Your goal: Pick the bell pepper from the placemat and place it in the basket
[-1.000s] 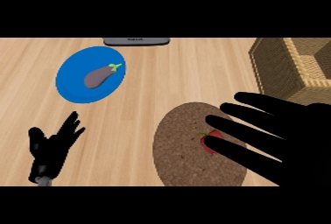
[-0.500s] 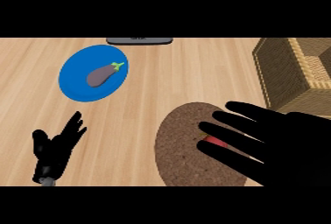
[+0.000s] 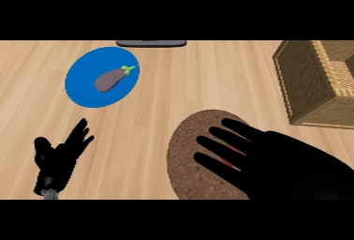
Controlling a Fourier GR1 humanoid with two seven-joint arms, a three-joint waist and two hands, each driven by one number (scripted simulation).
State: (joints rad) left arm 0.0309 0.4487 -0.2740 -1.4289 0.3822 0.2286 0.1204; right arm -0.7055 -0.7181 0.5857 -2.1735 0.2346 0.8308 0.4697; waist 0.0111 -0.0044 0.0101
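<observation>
Only thin red slivers of the pepper (image 3: 233, 149) show. It lies on the placemat (image 3: 188, 146), almost wholly covered by the right hand (image 3: 290, 164). That hand comes in from the lower right and lies over the right half of the mat. Its fingers (image 3: 239, 127) are straight and spread apart, pointing up and left, with the red showing in the gaps between them. They are not curled round the pepper, and I cannot tell whether they touch it or only hover above it.

The placemat is a round, brown, speckled mat on a light wooden worktop (image 3: 194, 79). The basket (image 3: 304, 89), woven and square-cornered, stands at the upper right, apart from the mat. At the upper left, well apart from the mat, a blue plate (image 3: 86, 91) carries a purple eggplant (image 3: 110, 79) with a green stem. A dark flat object (image 3: 151, 43) sits at the far edge.

The left hand (image 3: 59, 157) rests at the lower left, fingers up and relaxed, holding nothing.
</observation>
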